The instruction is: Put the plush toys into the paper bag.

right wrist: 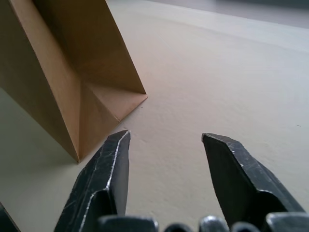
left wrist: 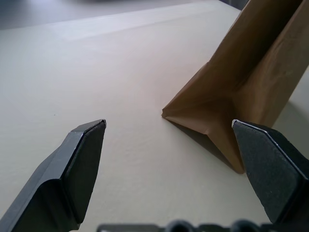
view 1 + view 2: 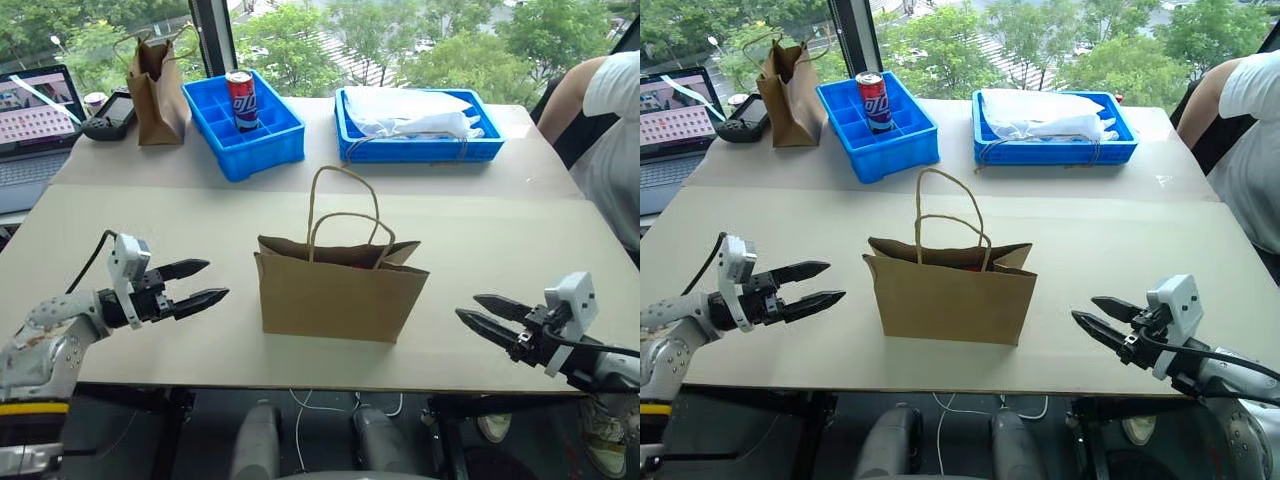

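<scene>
- The paper bag (image 3: 338, 295) is standing upright mid-bench, between both arms.
- Left gripper (image 3: 200, 284) and right gripper (image 3: 480, 315) are pointing inward at it, jaws apart, empty.
- A red glimpse (image 3: 971, 267) is showing at its mouth; otherwise I can't see the plush toys.

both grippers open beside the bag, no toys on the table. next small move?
Probably pull both arms back to rest. The left gripper and right gripper are open and empty either side of the upright paper bag, and a bit of red shows inside its mouth.
</scene>
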